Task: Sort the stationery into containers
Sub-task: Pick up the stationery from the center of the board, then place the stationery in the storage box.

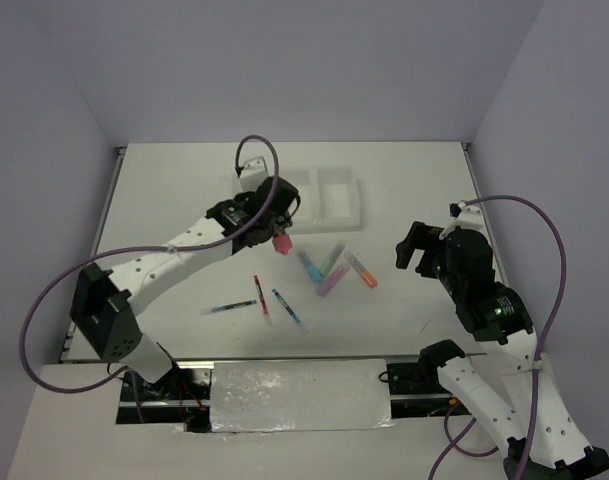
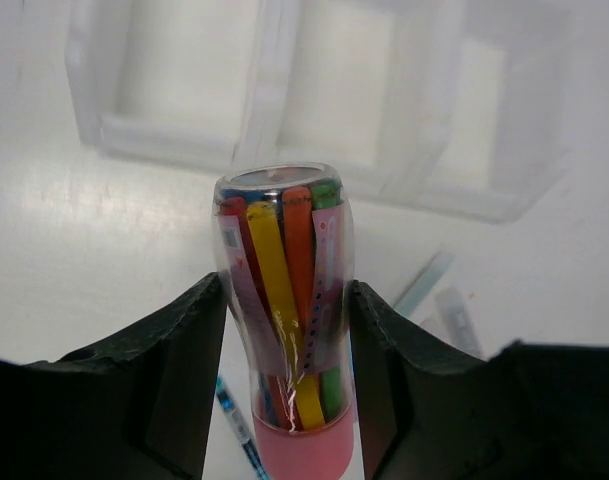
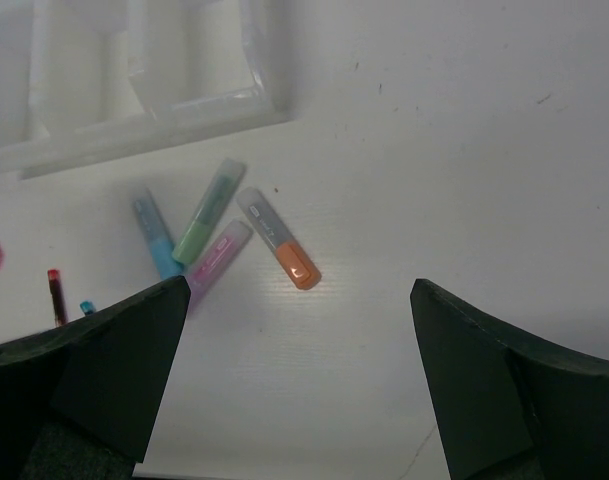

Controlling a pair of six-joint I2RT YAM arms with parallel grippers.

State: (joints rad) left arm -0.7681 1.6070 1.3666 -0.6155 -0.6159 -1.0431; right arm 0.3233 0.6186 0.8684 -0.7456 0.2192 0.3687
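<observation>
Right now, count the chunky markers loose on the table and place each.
4, clustered near the tray: blue marker leftmost, teal marker next, purple marker nearer than those, orange marker rightmost. None seems hidden.

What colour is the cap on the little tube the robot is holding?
Pink. The cap on the clear tube shows best in the left wrist view.

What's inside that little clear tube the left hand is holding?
The tube holds thin coloured sticks packed side by side: yellow, orange, red, green. The pink cap hides their lower ends.
</observation>
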